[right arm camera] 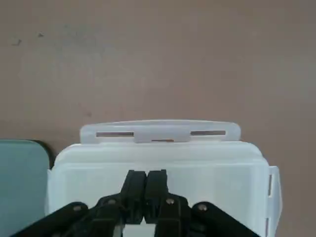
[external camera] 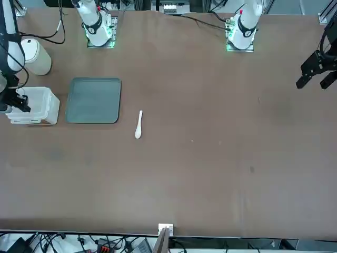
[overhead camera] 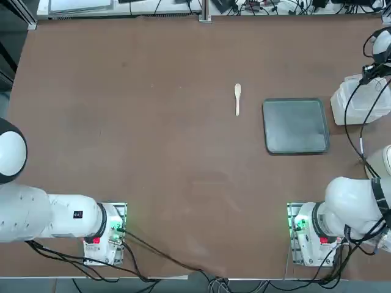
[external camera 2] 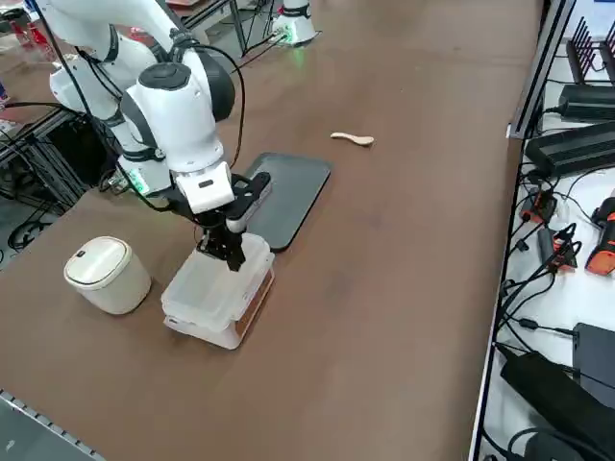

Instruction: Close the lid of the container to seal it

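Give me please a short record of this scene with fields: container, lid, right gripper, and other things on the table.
container: small white translucent box, on the robot's right, next to the grey tray
lid: lying down flat on top of the box
right gripper: fingers shut, tips pointing down above the lid
spoon: small and pale, on the tray's other side, apart from it
white round canister: beside the box, not touching
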